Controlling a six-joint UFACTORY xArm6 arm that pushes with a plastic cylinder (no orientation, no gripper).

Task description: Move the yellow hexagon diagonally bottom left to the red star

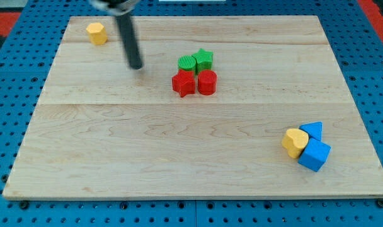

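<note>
The yellow hexagon (97, 33) sits near the board's top left corner. The red star (184, 83) lies near the board's middle, touching a red cylinder (206, 82) on its right. My tip (136, 65) rests on the board between the two, to the right of and below the yellow hexagon, and to the left of and a little above the red star. It touches neither block.
A green round block (188, 63) and a green star (204, 59) sit just above the red pair. At the lower right, a yellow heart (295, 142), a blue triangle (313, 130) and a blue cube (315, 155) cluster together. The wooden board (116, 157) lies on a blue pegboard.
</note>
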